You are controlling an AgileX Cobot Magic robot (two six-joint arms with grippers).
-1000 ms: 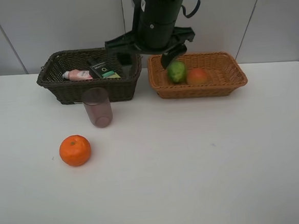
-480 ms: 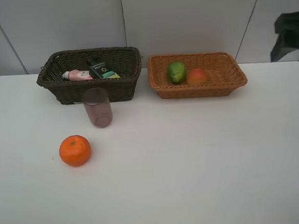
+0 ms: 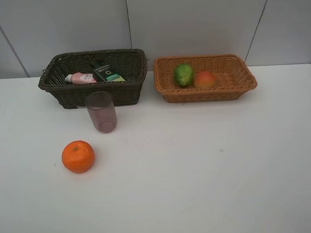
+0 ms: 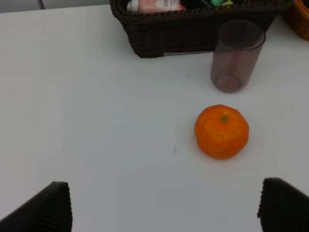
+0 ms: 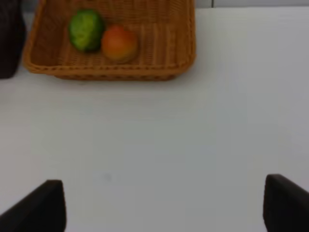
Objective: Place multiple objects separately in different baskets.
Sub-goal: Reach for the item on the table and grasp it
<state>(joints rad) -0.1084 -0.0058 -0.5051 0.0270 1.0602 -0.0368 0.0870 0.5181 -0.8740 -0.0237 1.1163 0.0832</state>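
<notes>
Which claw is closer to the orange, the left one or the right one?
Left. The left claw hangs open with the orange on the table just ahead of it. The right claw faces the tan basket instead; the orange is not in its view.

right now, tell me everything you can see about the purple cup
The purple cup is a see-through tinted tumbler, plastic by its look, with straight sides slightly narrower at the base. It stands upright, mouth up, and looks empty. It rests on the white table close in front of the dark brown basket; whether the two touch cannot be told. The orange lies apart from it, nearer the camera.
</notes>
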